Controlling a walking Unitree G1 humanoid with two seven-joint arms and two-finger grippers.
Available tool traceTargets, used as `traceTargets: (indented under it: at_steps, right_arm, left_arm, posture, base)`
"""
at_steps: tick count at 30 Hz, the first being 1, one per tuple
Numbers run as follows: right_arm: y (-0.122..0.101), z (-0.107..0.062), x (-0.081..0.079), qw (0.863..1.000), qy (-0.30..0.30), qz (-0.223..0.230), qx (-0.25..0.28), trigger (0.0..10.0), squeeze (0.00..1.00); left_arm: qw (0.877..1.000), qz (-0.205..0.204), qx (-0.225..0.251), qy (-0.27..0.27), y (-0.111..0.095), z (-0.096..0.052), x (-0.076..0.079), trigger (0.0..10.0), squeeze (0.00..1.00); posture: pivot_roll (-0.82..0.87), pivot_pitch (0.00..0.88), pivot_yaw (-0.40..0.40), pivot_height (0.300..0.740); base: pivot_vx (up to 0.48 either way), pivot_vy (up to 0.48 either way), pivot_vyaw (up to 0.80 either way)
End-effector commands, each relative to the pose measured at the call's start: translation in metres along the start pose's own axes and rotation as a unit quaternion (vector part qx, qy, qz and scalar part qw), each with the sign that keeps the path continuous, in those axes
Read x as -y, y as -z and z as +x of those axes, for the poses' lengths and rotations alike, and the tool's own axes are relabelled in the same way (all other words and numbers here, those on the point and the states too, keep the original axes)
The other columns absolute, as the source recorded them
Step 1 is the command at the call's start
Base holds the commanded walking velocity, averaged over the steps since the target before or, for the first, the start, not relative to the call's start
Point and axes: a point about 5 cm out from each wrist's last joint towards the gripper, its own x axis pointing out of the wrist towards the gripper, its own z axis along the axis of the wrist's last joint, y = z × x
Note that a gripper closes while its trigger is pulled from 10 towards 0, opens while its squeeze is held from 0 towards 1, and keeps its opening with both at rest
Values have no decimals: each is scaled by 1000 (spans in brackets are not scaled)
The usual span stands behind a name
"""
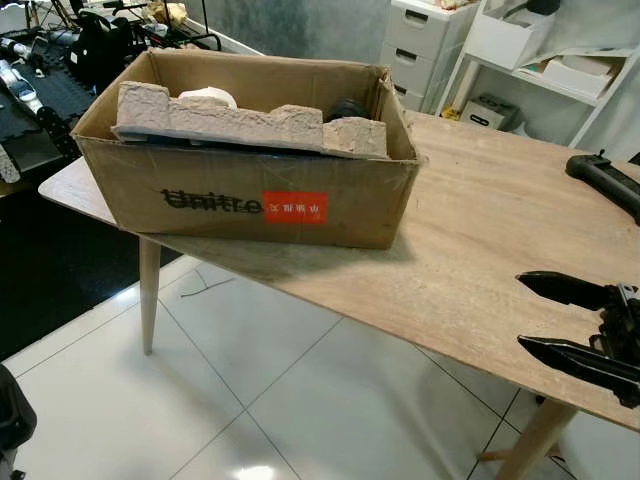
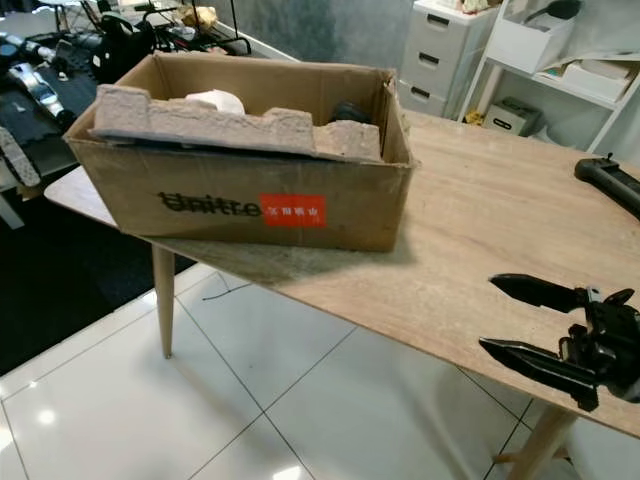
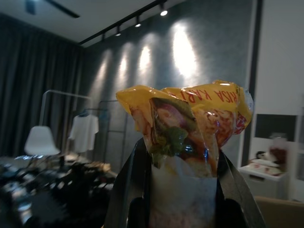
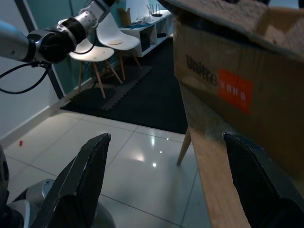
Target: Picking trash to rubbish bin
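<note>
In the left wrist view my left gripper is shut on a yellow snack wrapper with a printed food picture, held up in the air against the room's far wall. A brown cardboard box with an orange label stands on the wooden table; grey moulded pulp packing and a white object lie inside it. My right gripper hovers open over the table's near right edge, well to the right of the box, with nothing between its fingers.
A black tool lies at the table's far right. White drawers and a white shelf unit stand behind the table. Dark equipment crowds the back left. White tiled floor lies in front of the table.
</note>
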Motion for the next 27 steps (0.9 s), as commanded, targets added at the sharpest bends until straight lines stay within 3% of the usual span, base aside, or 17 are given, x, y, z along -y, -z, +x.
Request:
traceTargets:
  at_steps: [1,5,9,12,14,16,17,18,21,27]
  right_arm:
    - [-8,5,-6,1000,-27,-14,-2,10000,0]
    - [-8,4,-6,1000,-24,-10,-3,10000,0]
    - [-5,4,-5,1000,-15,-4,-3,10000,0]
    - [-5,4,-5,1000,-13,-4,-1,10000,0]
    - [-5,5,-6,1000,-11,-5,3,10000,0]
    - [-5,5,-6,1000,-11,-5,3,10000,0]
    - [-5,6,-6,1000,-10,-5,6,10000,0]
    - [-5,6,-6,1000,-10,-5,6,10000,0]
    - [-3,9,-6,1000,-7,-3,9,10000,0]
    - [-1,13,-7,1000,-6,-1,12,10000,0]
  left_arm:
    - [1000,-10,12,26,-3,8,10,10000,0]
    - [999,-23,18,46,-4,13,18,10000,0]
    - [992,-55,31,111,-7,24,41,10000,0]
    - [989,-64,36,128,-9,26,48,10000,0]
    - [981,-84,46,167,-13,31,63,10000,0]
    - [981,-84,46,167,-13,31,63,10000,0]
    - [975,-101,52,189,-15,34,73,10000,0]
    - [975,-101,52,189,-15,34,73,10000,0]
    - [959,-136,52,244,-8,45,105,10000,0]
    - [951,-153,46,263,0,54,124,10000,0]
  posture:
    - [-54,80,-3,740]
    - [-56,80,-2,740]
    - [-60,79,0,740]
    - [-60,79,0,740]
    - [-61,79,1,740]
    - [-61,79,1,740]
    - [-63,78,2,740]
    - [-63,78,2,740]
    - [-70,79,4,740]
    - [-75,82,5,740]
  base:
    - [0,0,0]
    - [0,0,0]
    - [0,0,0]
    - [0,0,0]
    - [0,0,0]
    - [0,0,0]
    - [0,0,0]
    - [0,0,0]
    - [0,0,0]
    - [0,0,0]
